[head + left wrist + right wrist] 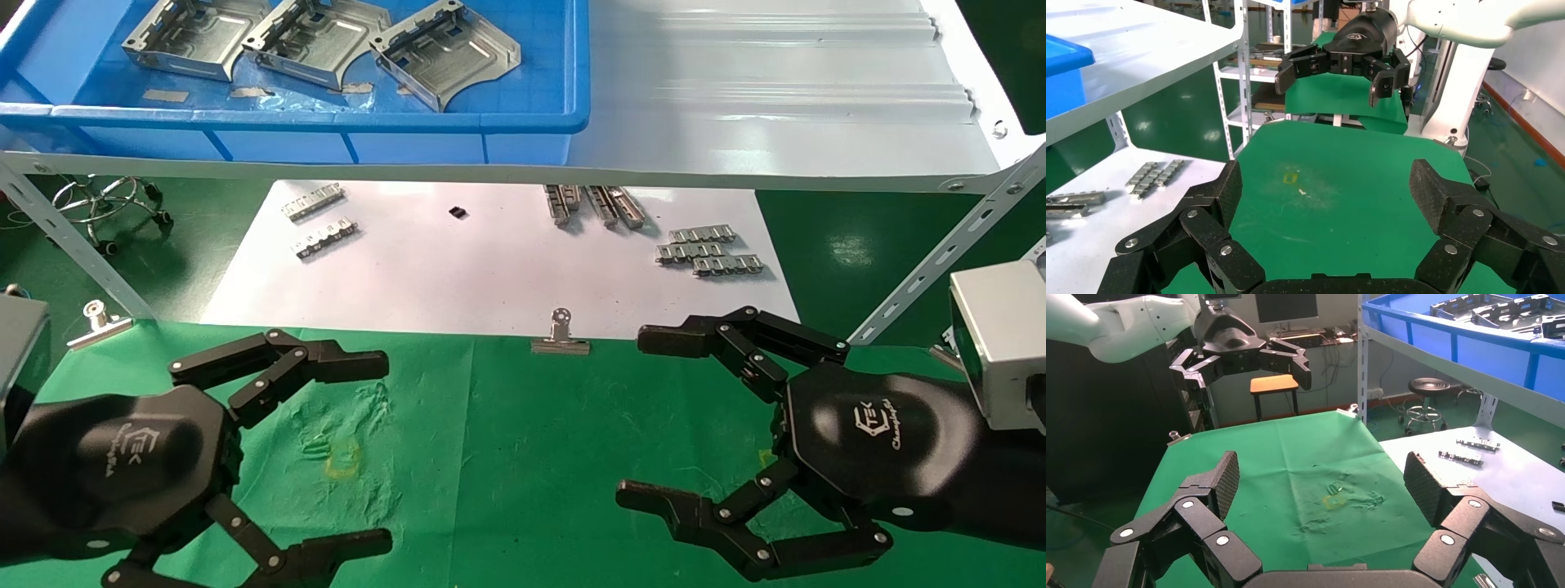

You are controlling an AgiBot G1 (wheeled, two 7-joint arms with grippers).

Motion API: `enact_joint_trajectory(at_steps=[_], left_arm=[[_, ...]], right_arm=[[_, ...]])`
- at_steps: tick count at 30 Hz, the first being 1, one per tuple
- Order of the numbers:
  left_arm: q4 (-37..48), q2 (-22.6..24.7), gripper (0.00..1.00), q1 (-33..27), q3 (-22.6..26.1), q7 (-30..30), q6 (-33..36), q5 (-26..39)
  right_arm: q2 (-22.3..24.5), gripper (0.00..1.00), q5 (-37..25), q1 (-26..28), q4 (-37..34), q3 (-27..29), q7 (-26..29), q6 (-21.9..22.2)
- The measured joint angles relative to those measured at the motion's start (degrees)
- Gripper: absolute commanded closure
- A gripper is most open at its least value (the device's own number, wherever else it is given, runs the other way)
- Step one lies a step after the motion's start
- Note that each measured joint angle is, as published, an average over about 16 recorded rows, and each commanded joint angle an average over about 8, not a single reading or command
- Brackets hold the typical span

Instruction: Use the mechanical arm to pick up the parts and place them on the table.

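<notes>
parts [323, 41] in bin [523, 122] on shelf [776, 106] | strips [709, 250] below, behind table [507, 441]

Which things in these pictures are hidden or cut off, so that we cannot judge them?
- Parts in the blue bin: head view's top edge cuts them.
- White sheet: the shelf covers its far part.
- Left hand and right hand: wrists leave the frame.
</notes>
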Motion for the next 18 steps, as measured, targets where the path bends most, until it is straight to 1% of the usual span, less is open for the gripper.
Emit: enact_joint_trajectory(at_steps=[9, 10, 17, 18], left_arm=[[0.0, 0.0, 0.00, 0.0, 0.0, 0.0, 0.0, 0.0], [0.0, 0.0, 0.00, 0.0, 0.0, 0.0, 0.0, 0.0], [0.2, 0.1, 0.00, 0.0, 0.0, -0.2, -0.3, 0.0], [0.3, 0.1, 0.00, 0.0, 0.0, -0.4, -0.5, 0.0]], right_arm=[[0.0, 0.01, 0.0, 0.0, 0.0, 0.0, 0.0, 0.0], [0.0, 0.06, 0.0, 0.0, 0.0, 0.0, 0.0, 0.0], [0.0, 0.93, 0.0, 0.0, 0.0, 0.0, 0.0, 0.0], [0.0, 1.00, 0.0, 0.0, 0.0, 0.0, 0.0, 0.0]])
